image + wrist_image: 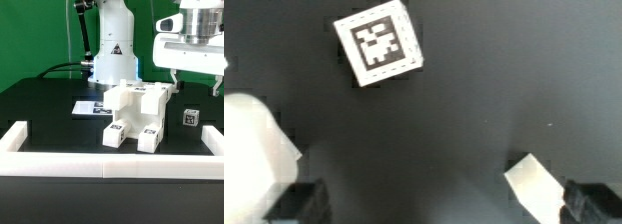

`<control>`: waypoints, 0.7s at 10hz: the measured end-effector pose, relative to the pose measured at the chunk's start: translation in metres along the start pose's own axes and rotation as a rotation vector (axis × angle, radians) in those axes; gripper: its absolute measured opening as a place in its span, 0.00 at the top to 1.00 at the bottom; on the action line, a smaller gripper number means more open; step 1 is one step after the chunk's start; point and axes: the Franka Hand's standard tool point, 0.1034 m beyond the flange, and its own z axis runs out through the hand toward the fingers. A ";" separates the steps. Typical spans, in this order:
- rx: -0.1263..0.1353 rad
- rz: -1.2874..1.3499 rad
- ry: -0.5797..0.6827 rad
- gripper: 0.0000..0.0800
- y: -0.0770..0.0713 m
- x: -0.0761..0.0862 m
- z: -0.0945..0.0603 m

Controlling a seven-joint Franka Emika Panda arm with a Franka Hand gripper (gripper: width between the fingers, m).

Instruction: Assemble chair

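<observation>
Chair (135, 108) is sitting as a chunky white sub-assembly in the middle of the black table (40, 100). It is lying with four square legs (117, 133) pointing toward the white border wall (60, 165) at the front of the exterior view, the lower two showing tags. Several panels and legs are looking already joined, so the build is appearing well under way, though I cannot tell which joints are fully seated. One small tagged loose piece (188, 117) is lying apart from it on the exterior view's right, which is suggesting that at least one part is waiting to be fitted. The gripper (195, 83) is hanging near that loose piece, clear of the table, with its jaws spread wide and nothing between them. In the wrist view the fingertips (295, 203) are framing bare table, with a tagged white square (379, 42) lying beyond them, probably that same part. The marker board (85, 107) is lying flat just beside the chair, on the exterior view's left.
</observation>
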 end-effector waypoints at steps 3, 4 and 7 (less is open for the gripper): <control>-0.007 -0.018 0.000 0.19 0.007 0.008 0.003; -0.006 -0.024 0.003 0.19 0.010 0.014 0.001; -0.001 -0.046 0.013 0.19 0.015 0.031 -0.003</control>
